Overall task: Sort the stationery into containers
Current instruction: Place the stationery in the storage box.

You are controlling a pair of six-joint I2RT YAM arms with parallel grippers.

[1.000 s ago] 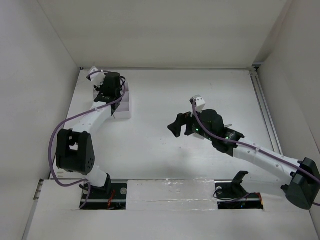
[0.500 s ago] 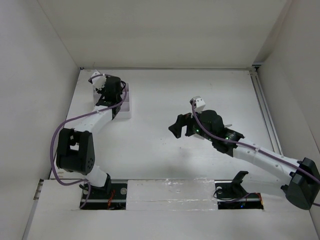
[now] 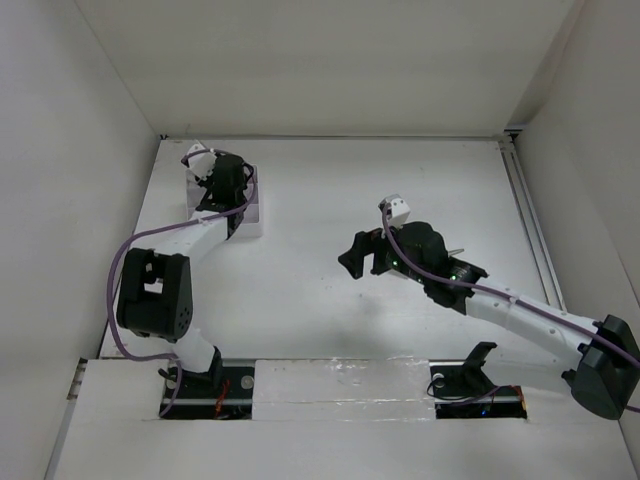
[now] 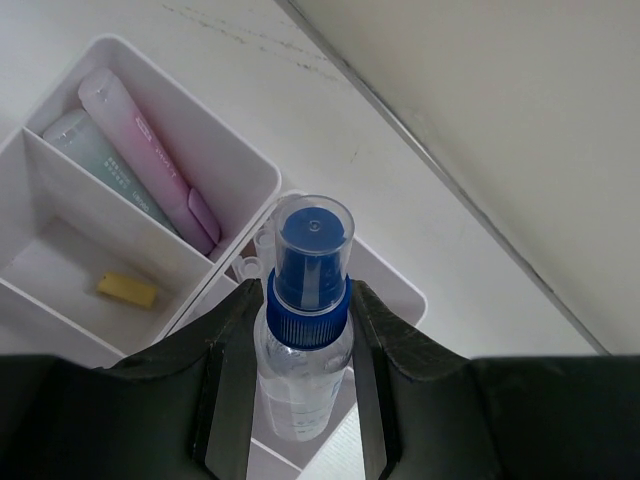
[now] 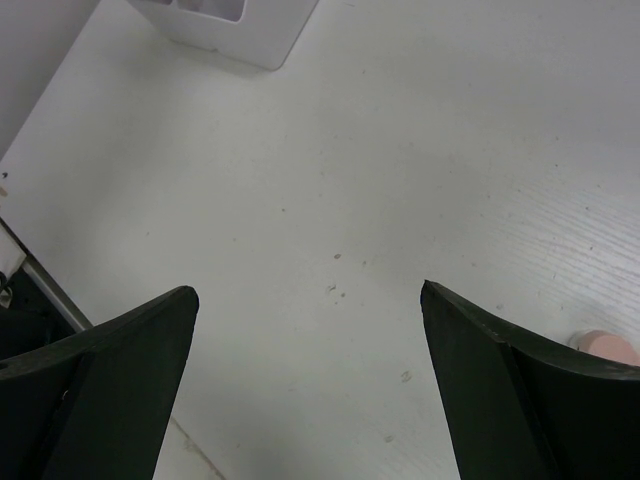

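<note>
Fingers (image 4: 232, 375) of the left gripper (image 4: 303, 345) clamp the blue-capped clear bottle (image 4: 305, 285) over an end compartment of the white organiser tray (image 4: 252, 170). A pink highlighter (image 4: 150, 150) and a green highlighter (image 4: 100, 160) share the next compartment. The right gripper (image 5: 305, 295) hangs wide open, empty, above the tabletop (image 5: 400, 150).

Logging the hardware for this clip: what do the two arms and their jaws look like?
Both the left arm and right arm have white tubular links between chunky black joint housings. A purple cable runs along each. The jaws are matte black and broad, and a small white camera block sits on each wrist. No markings are legible.
</note>
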